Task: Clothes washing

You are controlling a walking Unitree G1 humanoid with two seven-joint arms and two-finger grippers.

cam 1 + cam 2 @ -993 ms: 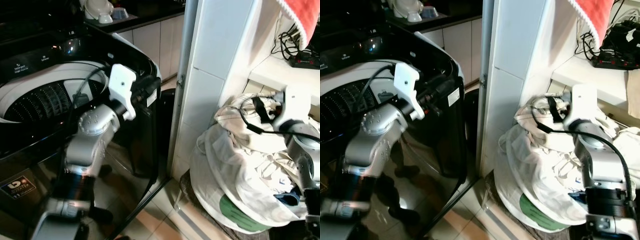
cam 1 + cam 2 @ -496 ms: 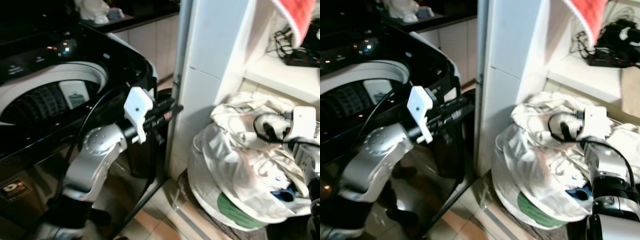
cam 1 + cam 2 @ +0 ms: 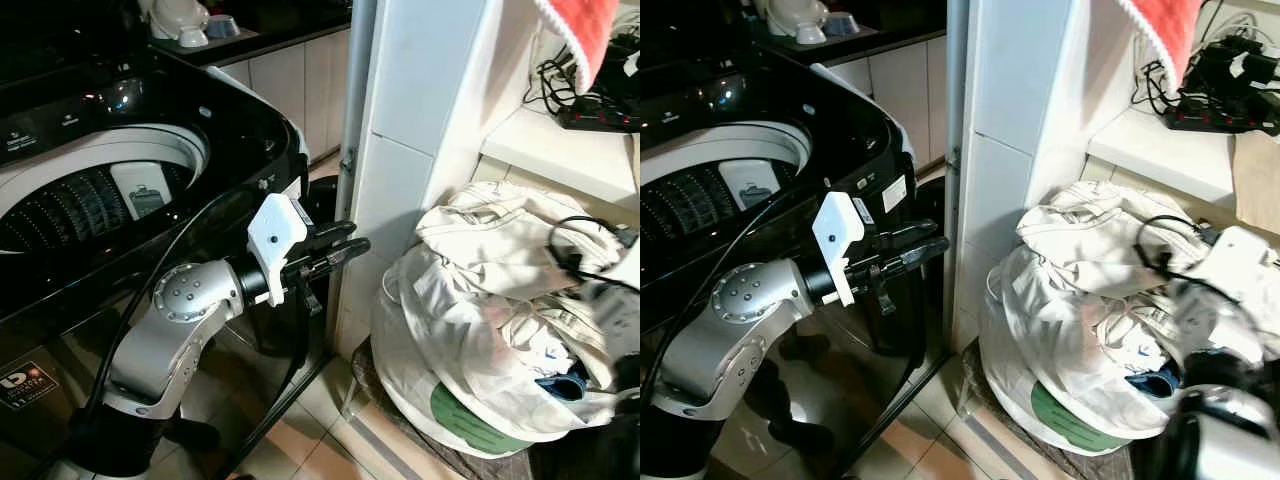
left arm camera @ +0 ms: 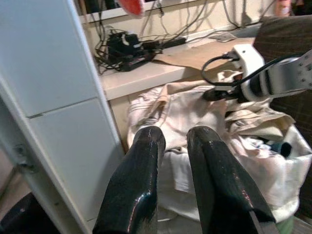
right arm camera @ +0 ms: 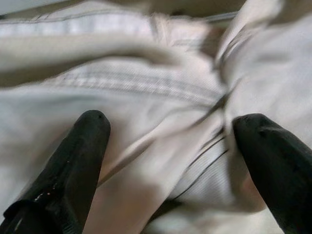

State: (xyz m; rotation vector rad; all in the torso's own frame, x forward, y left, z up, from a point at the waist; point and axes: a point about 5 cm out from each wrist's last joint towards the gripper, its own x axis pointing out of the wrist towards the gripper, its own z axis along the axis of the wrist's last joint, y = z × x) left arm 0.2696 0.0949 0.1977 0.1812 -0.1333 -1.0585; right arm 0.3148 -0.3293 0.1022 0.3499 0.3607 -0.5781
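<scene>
— Where is the laundry seen?
— A heap of cream clothes [image 3: 500,300] is piled in a white bag [image 3: 1060,390] on a brown seat, against the white pillar [image 3: 415,130] and under a shelf [image 3: 560,150] that carries a tangle of black cables [image 3: 590,95]. A blue piece [image 3: 562,385] is tucked in near the bag's right edge, and a red towel [image 3: 590,30] hangs above the shelf.

— And the washing machine?
— The black washing machine [image 3: 150,170] is seen at the left, lid up, with its ribbed drum [image 3: 70,205] exposed.

— How is the left claw [image 3: 345,250] held?
— It is raised in front of the machine's right corner and pointed toward the heap. In the left wrist view its two fingers [image 4: 141,195] are nearly together, with only a thin gap, and nothing is held between them.

— The right claw [image 5: 170,146]?
— It is spread wide, close over a striped cream fold of the clothes. In the head views the right arm is blurred at the heap's right side.
</scene>
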